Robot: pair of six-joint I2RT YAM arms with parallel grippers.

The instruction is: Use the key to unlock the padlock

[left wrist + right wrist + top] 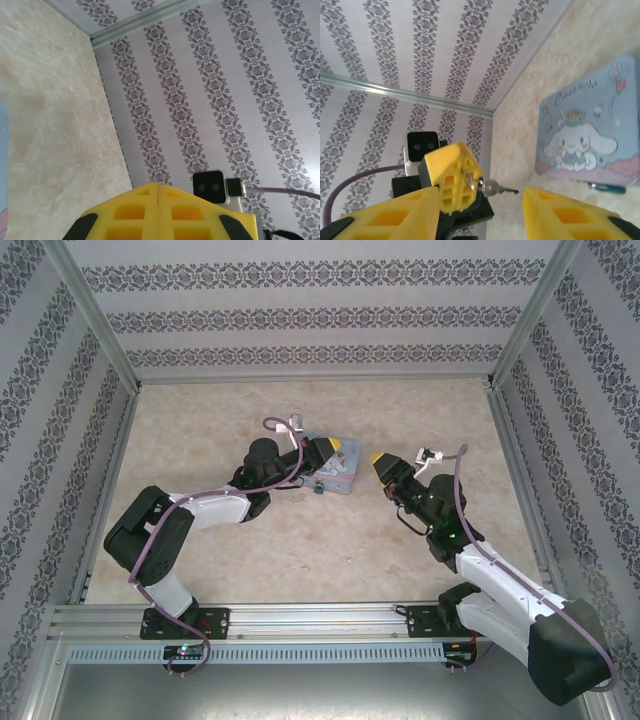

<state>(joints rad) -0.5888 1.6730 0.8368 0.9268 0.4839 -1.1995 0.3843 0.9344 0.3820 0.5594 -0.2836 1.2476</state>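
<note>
Top external view: the left gripper (343, 447) reaches over the pale-blue cartoon-dog tin (336, 478) on the beige marbled table (300, 550). The right gripper (381, 459) faces it from just beside the tin's right end. The 2 grippers are near each other and apart.

Left wrist view: the left gripper's 2 yellow fingers (135, 212) are pressed together with no gap between them.

Right wrist view: those closed fingers pinch a small ring, from which the key (496, 189), a thin metal one, sticks out sideways towards the tin. The right gripper's own 2 yellow fingers (395, 215) stand wide apart with nothing between them, framing the left gripper and the key.

The padlock (606, 188), tiny and teal, lies flat on the table just beside the tin's edge, apart from both grippers. In the top external view it (318, 487) sits near the middle of the tin's near edge.
</note>
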